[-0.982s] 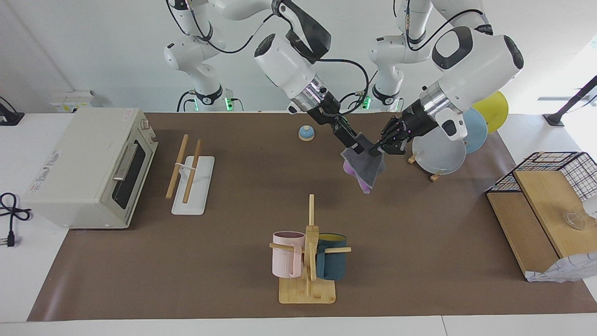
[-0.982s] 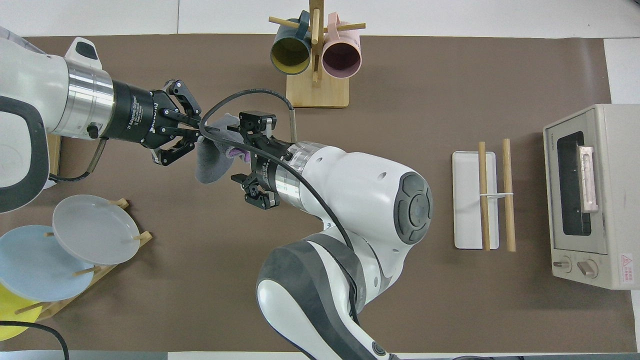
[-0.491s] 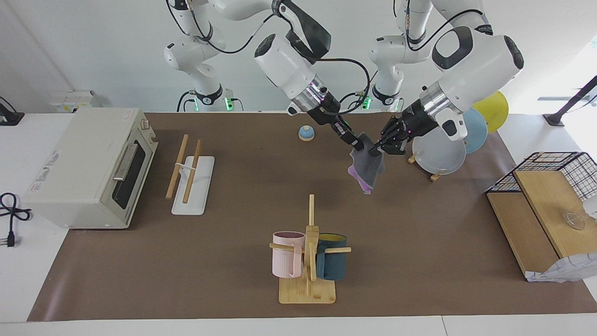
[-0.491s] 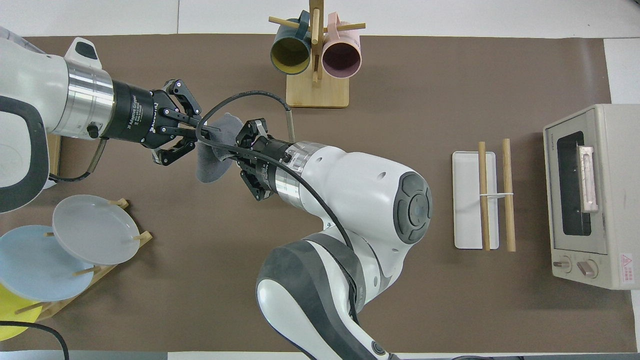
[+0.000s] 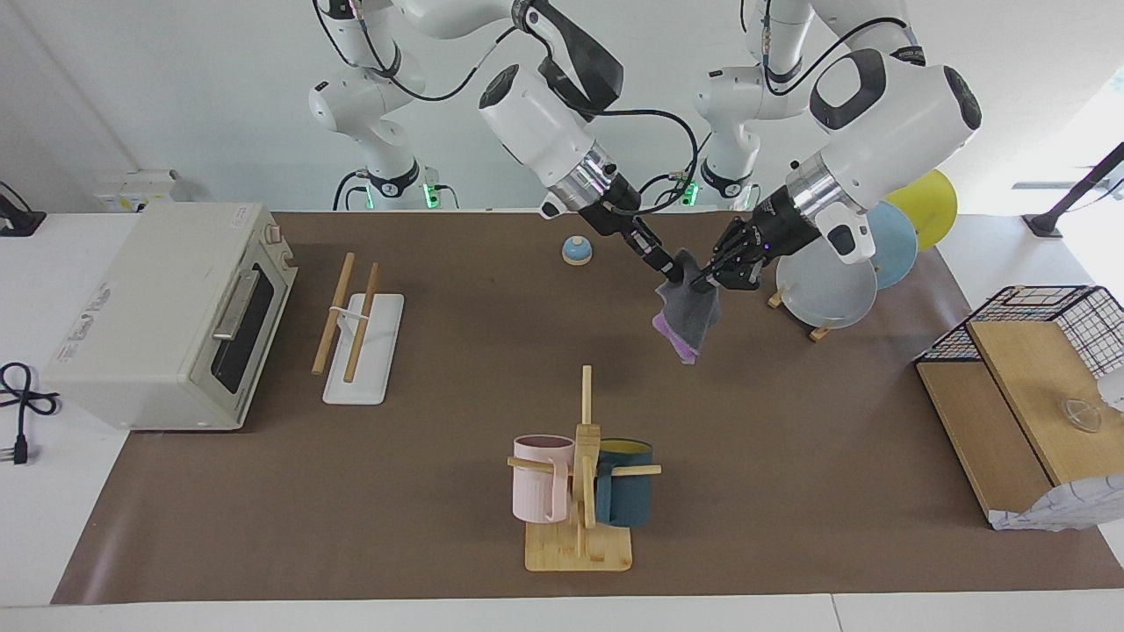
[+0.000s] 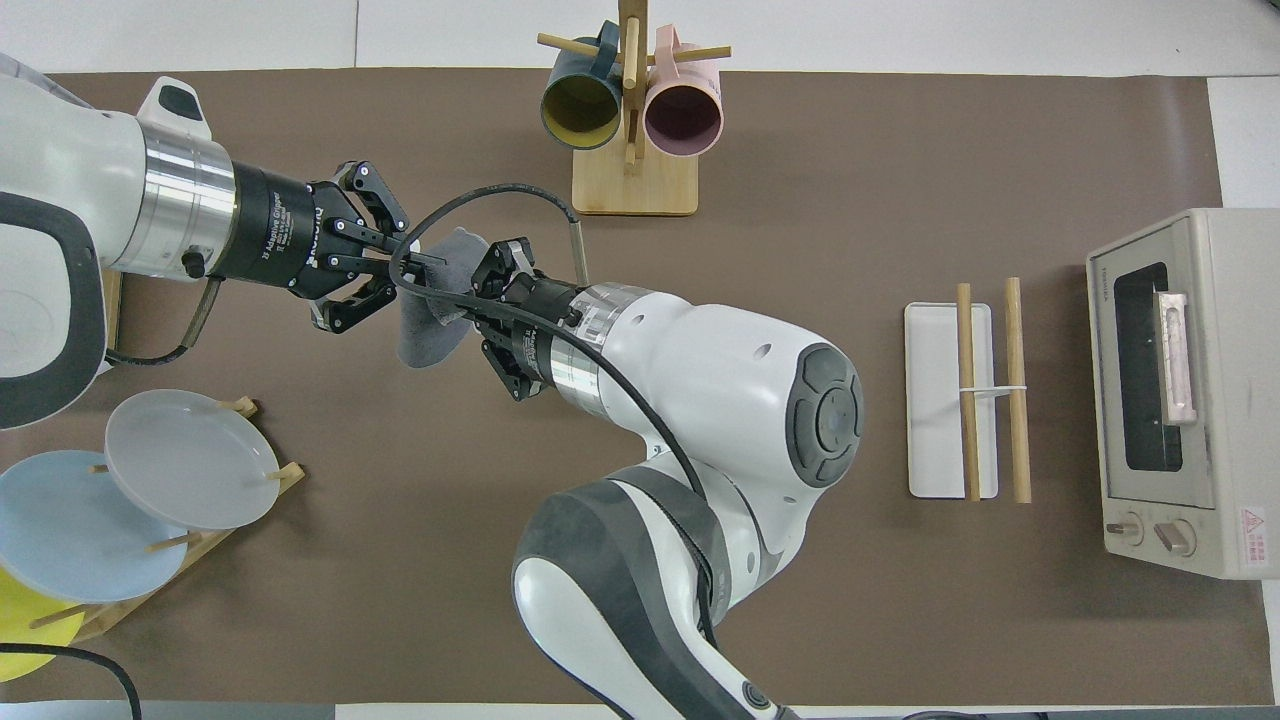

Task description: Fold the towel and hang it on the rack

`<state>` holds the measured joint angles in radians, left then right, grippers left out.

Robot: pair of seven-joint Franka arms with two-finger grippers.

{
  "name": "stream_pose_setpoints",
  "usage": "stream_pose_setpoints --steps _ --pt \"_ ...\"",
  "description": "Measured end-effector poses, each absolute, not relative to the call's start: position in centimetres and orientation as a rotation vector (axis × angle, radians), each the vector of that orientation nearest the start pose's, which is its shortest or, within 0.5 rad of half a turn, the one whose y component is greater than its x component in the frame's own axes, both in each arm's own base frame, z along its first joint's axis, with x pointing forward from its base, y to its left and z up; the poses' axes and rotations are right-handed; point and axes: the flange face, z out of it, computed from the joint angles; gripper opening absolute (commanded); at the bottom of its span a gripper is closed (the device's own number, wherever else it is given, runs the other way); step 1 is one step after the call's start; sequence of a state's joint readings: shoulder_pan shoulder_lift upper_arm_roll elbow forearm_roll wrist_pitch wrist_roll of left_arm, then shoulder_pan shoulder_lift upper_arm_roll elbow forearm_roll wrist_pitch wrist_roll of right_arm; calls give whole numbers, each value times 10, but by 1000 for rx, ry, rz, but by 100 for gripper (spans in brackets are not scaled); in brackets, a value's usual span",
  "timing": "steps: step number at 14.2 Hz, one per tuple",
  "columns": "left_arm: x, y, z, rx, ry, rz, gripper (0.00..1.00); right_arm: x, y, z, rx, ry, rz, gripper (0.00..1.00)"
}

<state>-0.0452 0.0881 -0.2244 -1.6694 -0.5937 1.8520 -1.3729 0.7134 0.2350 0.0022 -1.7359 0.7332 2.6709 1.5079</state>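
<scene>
With both the left tool [image 5: 708,279] and the right tool [image 5: 671,268] clamped on the top edge of the towel [image 5: 688,318], which hangs above the desk [image 5: 439,527] beside the plate stand [image 5: 818,332], open the left tool and leave the towel held by the right tool alone.

clear: mat [image 5: 457,351] mid-table | obstacle: mug stand [image 5: 580,491]
</scene>
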Motion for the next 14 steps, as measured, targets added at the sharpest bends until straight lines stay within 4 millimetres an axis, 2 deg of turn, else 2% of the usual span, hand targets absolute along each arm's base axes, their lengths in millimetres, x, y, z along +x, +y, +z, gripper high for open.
stream_pose_setpoints --steps 1,6,11,14 --pt "570 -198 567 -2881 -2071 684 100 521 426 515 -1805 1424 236 0" --pt "569 -199 565 -2884 -2058 687 100 519 426 508 -1888 1336 197 0" --pt "567 -198 564 -2896 -2042 683 100 510 426 489 -2218 985 132 0" --pt "564 -191 554 -2994 -1915 652 100 504 413 474 -2456 729 60 0"
